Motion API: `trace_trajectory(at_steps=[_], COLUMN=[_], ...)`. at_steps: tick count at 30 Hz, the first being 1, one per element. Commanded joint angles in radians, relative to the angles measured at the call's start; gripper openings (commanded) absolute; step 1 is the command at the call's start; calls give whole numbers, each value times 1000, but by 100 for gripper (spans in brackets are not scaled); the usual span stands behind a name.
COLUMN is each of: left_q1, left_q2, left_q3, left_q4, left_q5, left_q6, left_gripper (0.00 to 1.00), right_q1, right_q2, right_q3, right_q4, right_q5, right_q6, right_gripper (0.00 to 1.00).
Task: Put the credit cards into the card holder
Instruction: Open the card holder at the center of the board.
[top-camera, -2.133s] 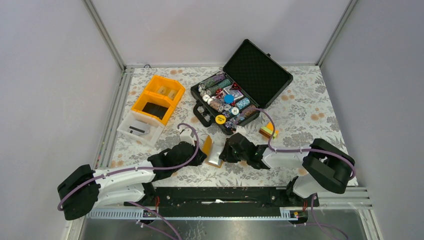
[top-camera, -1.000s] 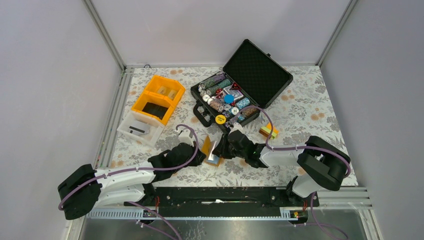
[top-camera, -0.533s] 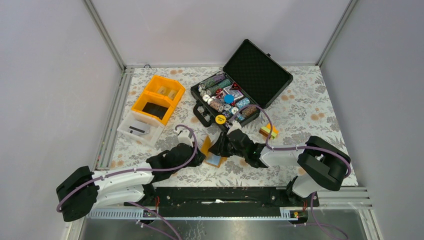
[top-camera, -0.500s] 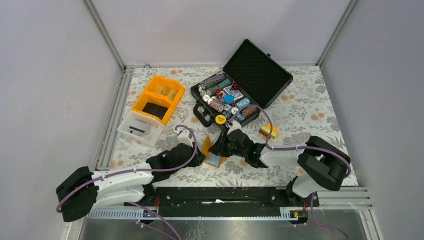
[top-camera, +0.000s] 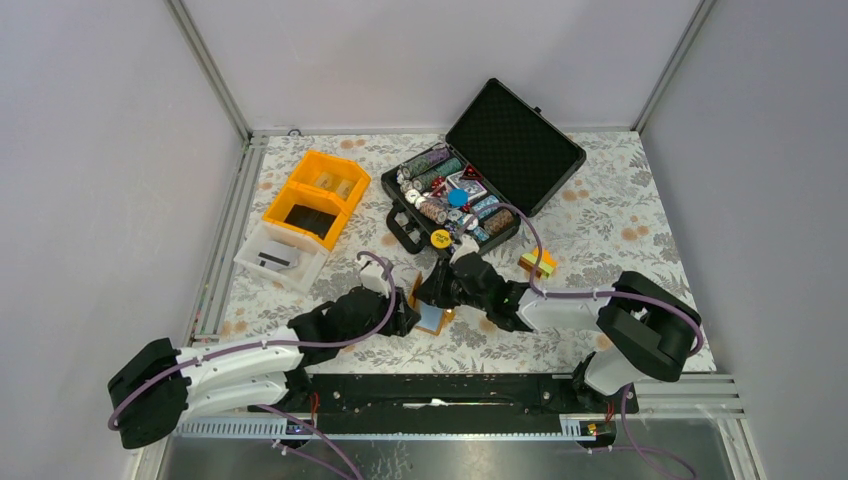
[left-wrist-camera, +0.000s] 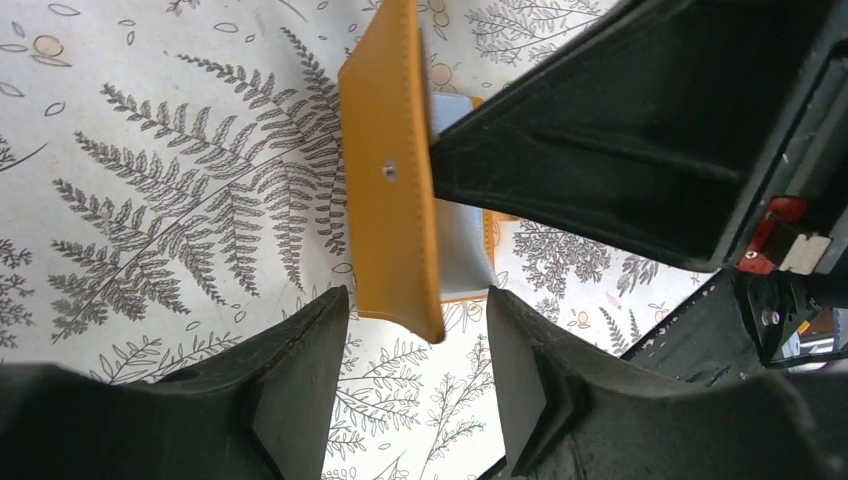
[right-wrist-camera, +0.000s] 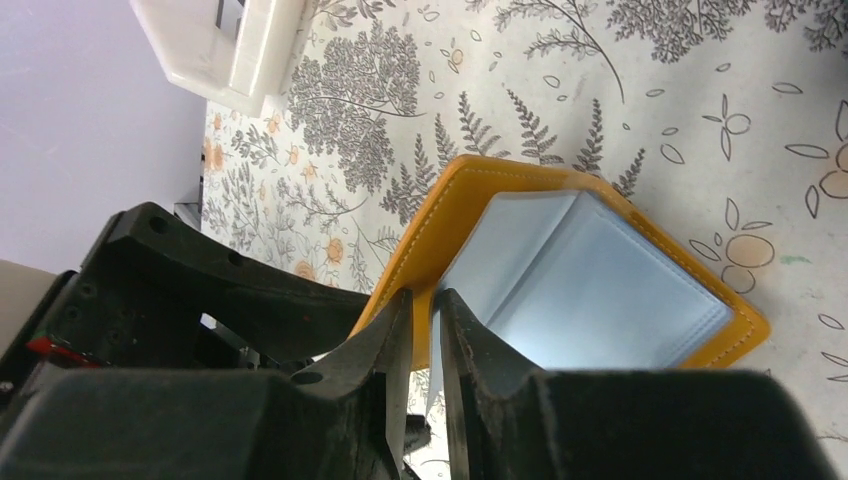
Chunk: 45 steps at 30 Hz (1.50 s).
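Note:
The card holder (top-camera: 432, 318) lies half open on the flowered cloth between both arms, orange outside with pale blue-grey pockets (right-wrist-camera: 600, 290) inside. One flap (left-wrist-camera: 385, 200) with a snap dot stands upright. My right gripper (right-wrist-camera: 420, 300) is slightly open, its fingers just inside that flap. A pale sliver sits between its jaws; I cannot tell whether it is a credit card or the lining. My left gripper (left-wrist-camera: 415, 295) is open, its fingers either side of the flap's lower corner without touching it. No loose credit cards show apart from the pale ones with a dark stripe in the white tray.
An open black case (top-camera: 515, 145) full of poker chips (top-camera: 445, 200) stands just behind the right gripper (top-camera: 432, 292). An orange bin (top-camera: 315, 195) and a white tray (top-camera: 280, 258) sit at the back left. A small yellow block (top-camera: 538, 262) lies to the right.
My left gripper has opened and let go of the holder's flap. My right gripper has pushed left and farther in, and the holder lies flatter with its pale inside showing.

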Motion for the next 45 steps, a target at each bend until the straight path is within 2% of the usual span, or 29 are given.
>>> trace_trajectory(at_steps=[1, 7, 11, 13, 15, 17, 20, 22, 25, 27, 36, 40, 45], left_q1=[-4, -4, -4, -4, -4, -4, -4, -4, -4, -4, -4, -5, -4], left_q2=[-21, -7, 45, 65, 79, 88, 92, 91, 84, 83, 101, 100, 107], left_q3=[24, 39, 66, 71, 76, 78, 77, 72, 61, 55, 54, 50, 51], left_q4=[63, 46, 10, 8, 6, 7, -3, -21, -43, -43, -44, -30, -31], left_q5=[49, 4, -57, -78, -94, -102, -114, -133, -152, -149, -139, -129, -121], left_q6=[78, 96, 89, 75, 63, 56, 38, 11, -35, -61, -139, -150, -152], left_gripper=[57, 64, 62, 53, 32, 18, 5, 0, 0, 0, 0, 0, 0], right_q1=[-9, -9, -9, -9, -9, -9, -10, -11, -13, -13, -10, -7, -1], right_q2=[11, 36, 41, 42, 37, 25, -17, -60, -137, -176, -191, -173, -124], right_q3=[63, 94, 102, 105, 106, 110, 119, 118, 92, 67, 53, 39, 29], right_q4=[-8, -22, -30, -33, -43, -79, -171, -241, -318, -358, -562, -551, -514], right_q5=[8, 0, -4, -4, -4, 1, 45, 95, 153, 174, 189, 168, 139], right_q6=[-11, -22, -25, -25, -30, -55, -109, -140, -182, -214, -203, -173, -142], right_gripper=[23, 23, 23, 23, 23, 23, 30, 39, 50, 54, 56, 58, 52])
